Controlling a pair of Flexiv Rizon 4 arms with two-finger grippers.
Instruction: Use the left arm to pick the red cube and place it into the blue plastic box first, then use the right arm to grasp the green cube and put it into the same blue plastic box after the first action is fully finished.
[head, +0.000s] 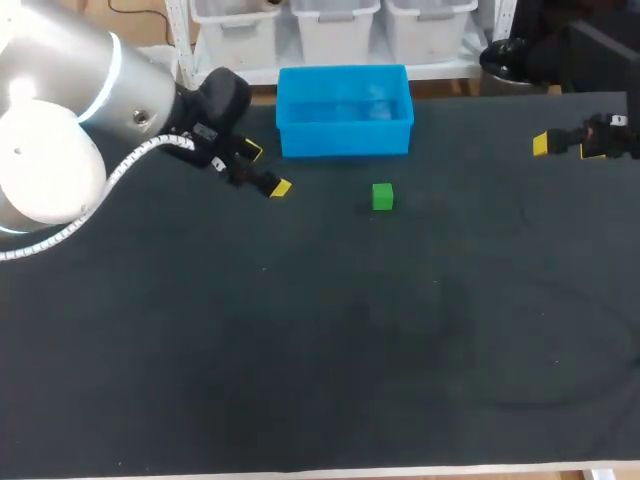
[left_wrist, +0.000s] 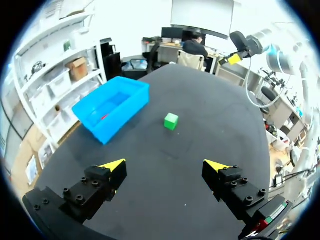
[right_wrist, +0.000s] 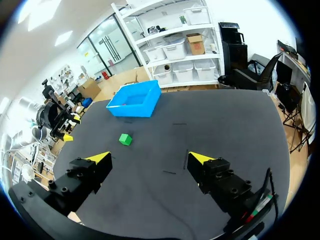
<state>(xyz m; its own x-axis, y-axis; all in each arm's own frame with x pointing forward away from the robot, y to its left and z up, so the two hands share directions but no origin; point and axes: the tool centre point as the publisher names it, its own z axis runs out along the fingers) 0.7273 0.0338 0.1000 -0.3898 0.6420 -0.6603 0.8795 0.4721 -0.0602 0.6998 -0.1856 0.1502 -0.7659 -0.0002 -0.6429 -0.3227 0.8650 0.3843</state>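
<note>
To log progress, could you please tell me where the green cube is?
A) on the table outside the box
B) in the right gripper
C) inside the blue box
A: the green cube sits on the table, beside the blue box and apart from it.

- The left arm (head: 70, 110) came in from the head view's left corner, its thick silver link angled inward and a white coiled cable running along it.
- The left gripper (head: 266, 169) pointed inward, toward the right, and slightly down at the end of the black wrist.
- In the left wrist view its two black fingers (left_wrist: 97, 187) stood wide apart, yellow tips level with each other.
- The right arm (left_wrist: 260, 44) barely entered the head view at the right edge, held high and far back.
- The right gripper (head: 565, 147) pointed inward, toward the left.
- Its fingers (right_wrist: 82, 177) were also spread wide, the yellow tips well apart.
</note>
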